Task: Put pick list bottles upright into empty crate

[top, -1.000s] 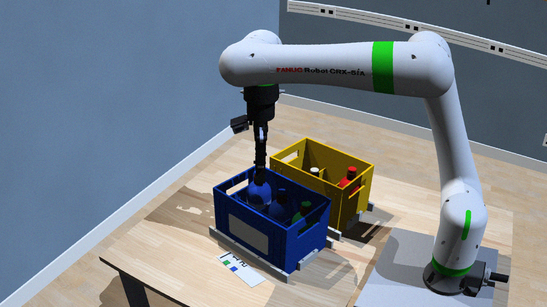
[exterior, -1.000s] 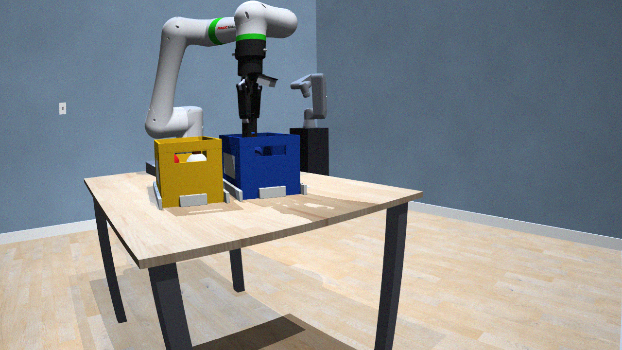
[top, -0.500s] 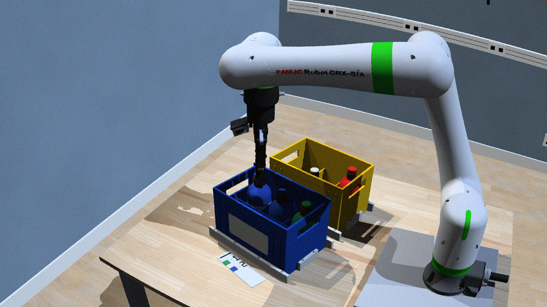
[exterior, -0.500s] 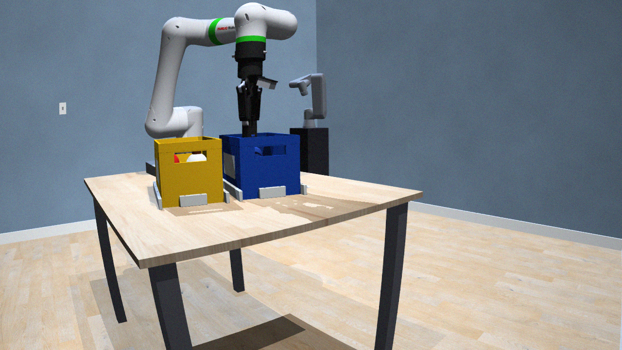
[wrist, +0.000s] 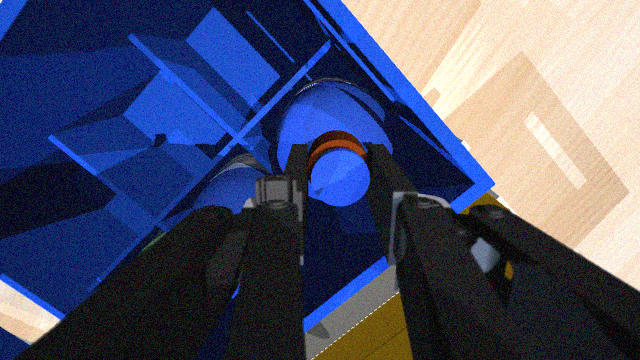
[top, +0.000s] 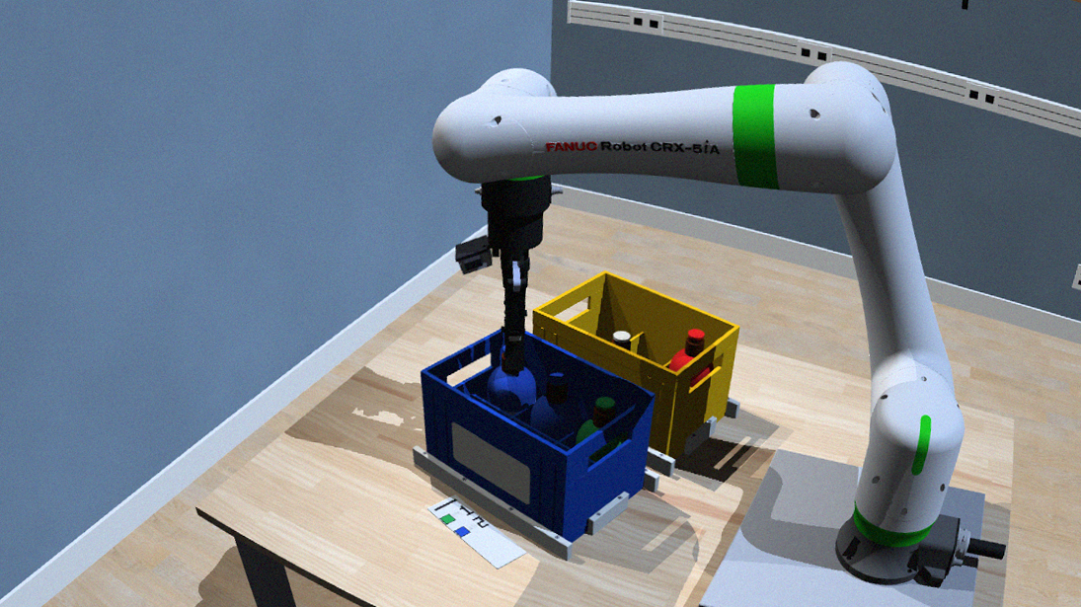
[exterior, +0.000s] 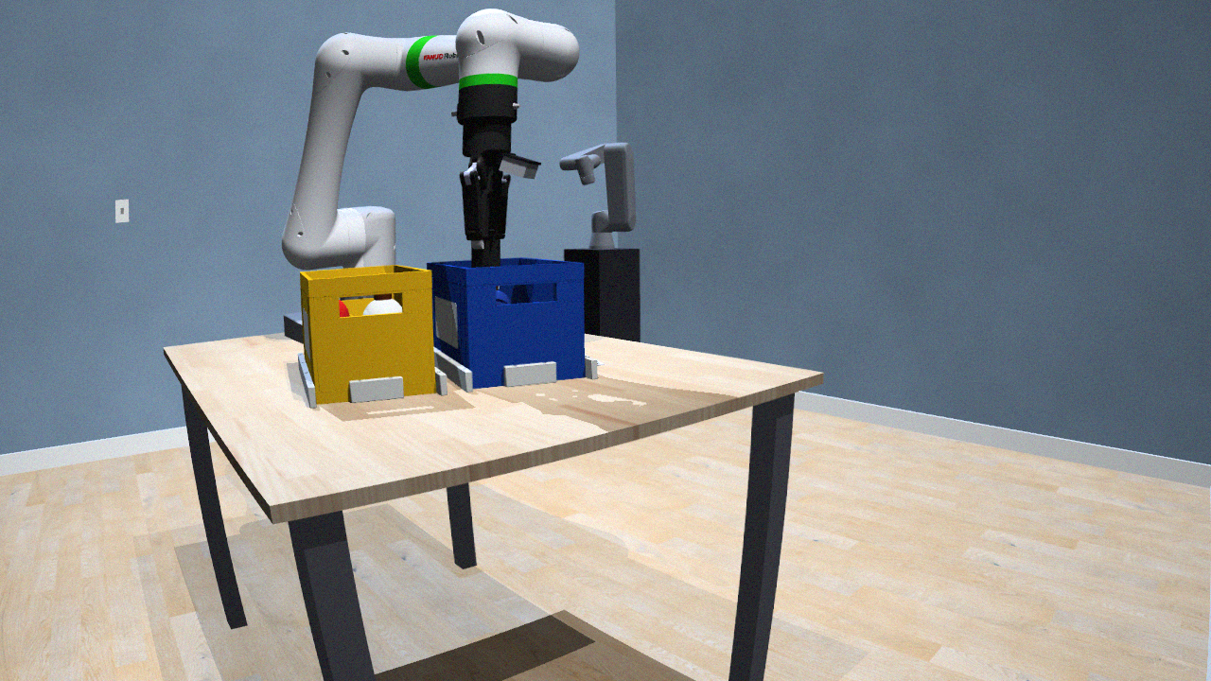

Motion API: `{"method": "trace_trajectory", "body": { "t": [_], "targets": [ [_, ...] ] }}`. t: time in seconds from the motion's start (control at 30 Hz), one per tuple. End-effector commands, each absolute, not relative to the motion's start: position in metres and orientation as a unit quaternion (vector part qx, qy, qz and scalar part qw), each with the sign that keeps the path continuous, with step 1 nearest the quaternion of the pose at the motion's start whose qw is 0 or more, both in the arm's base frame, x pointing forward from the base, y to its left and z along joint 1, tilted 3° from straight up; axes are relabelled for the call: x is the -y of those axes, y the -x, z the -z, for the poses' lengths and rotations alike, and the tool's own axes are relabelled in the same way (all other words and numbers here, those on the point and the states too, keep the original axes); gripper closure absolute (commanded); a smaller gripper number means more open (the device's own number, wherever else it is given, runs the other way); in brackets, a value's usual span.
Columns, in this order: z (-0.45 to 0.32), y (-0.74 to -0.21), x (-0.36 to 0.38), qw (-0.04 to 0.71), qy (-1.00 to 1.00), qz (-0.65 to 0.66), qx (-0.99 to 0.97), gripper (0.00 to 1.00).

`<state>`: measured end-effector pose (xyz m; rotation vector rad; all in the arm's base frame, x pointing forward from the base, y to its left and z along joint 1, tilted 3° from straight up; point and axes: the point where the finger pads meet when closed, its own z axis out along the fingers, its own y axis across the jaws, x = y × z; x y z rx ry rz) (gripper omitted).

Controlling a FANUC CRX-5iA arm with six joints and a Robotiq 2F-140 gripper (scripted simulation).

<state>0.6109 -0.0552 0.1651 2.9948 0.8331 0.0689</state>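
Gripper (wrist: 339, 165) nearly closed, clamped on blue bottle (top: 512, 384) neck, low in blue crate (top: 511, 462). Risk: base catches divider, bottle tips, crate shifts.

The white six-joint arm with green bands (top: 756, 136) rises from its round foot, leans back to a high elbow, then runs its long forearm level out to a rounded wrist joint (exterior: 517, 46). From there the black wrist section drops straight down — the black two-finger gripper (top: 514, 343) hangs vertical, tips lowest. Its fingers stand narrow and parallel in the wrist view, clamped on either side of a blue bottle's neck just under the orange-ringed cap (wrist: 337, 165) — pads pressed flat against it.
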Motion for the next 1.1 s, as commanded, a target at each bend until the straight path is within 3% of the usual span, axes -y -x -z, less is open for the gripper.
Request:
{"method": "trace_trajectory", "body": {
  "t": [0.0,0.87,0.9,1.07],
  "targets": [
    [-0.166,-0.611,0.055,0.017,-0.963,-0.023,-0.268,0.90],
    [-0.158,-0.612,0.056,0.017,-0.963,-0.023,-0.268,0.90],
    [-0.156,-0.612,0.056,0.017,-0.963,-0.023,-0.268,0.56],
    [-0.156,-0.612,0.056,0.017,-0.963,-0.023,-0.268,0.56]
  ]
}}
